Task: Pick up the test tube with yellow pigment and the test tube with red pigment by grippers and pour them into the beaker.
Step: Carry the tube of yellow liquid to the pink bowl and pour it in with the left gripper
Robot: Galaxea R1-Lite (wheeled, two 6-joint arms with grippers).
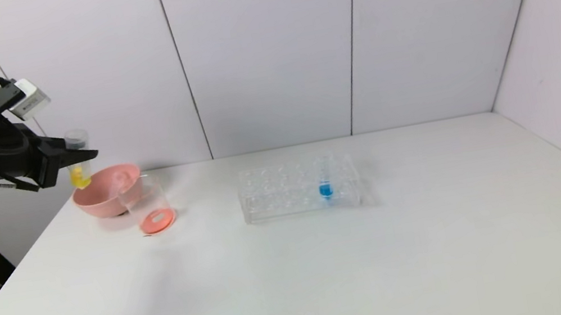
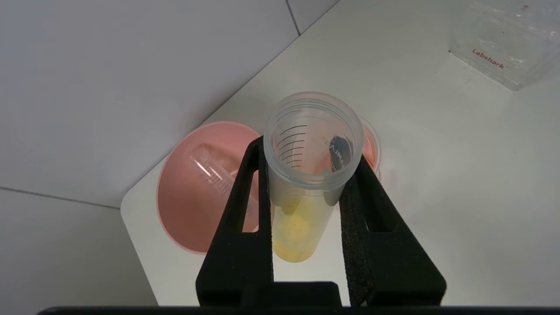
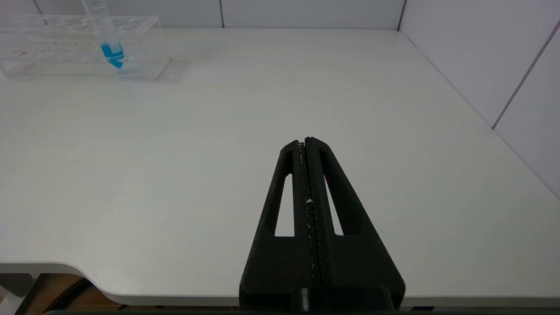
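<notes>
My left gripper (image 1: 80, 155) is shut on the test tube with yellow pigment (image 1: 80, 177) and holds it upright in the air, above the left rim of the pink bowl (image 1: 104, 195). In the left wrist view the fingers (image 2: 245, 205) clamp the tube (image 2: 302, 218) just under its open mouth, with yellow liquid at its round end. The beaker (image 1: 147, 205) stands in front of the bowl's right side with orange-red liquid at its bottom. No tube with red liquid shows; an empty clear tube (image 2: 210, 175) lies in the bowl. My right gripper (image 3: 305, 141) is shut and empty over the table's near edge.
A clear many-holed tube rack (image 1: 286, 193) stands mid-table and holds a tube with blue liquid (image 1: 325, 187); both also show in the right wrist view, the rack (image 3: 52, 57) and the blue tube (image 3: 111, 50). White walls close the back and right.
</notes>
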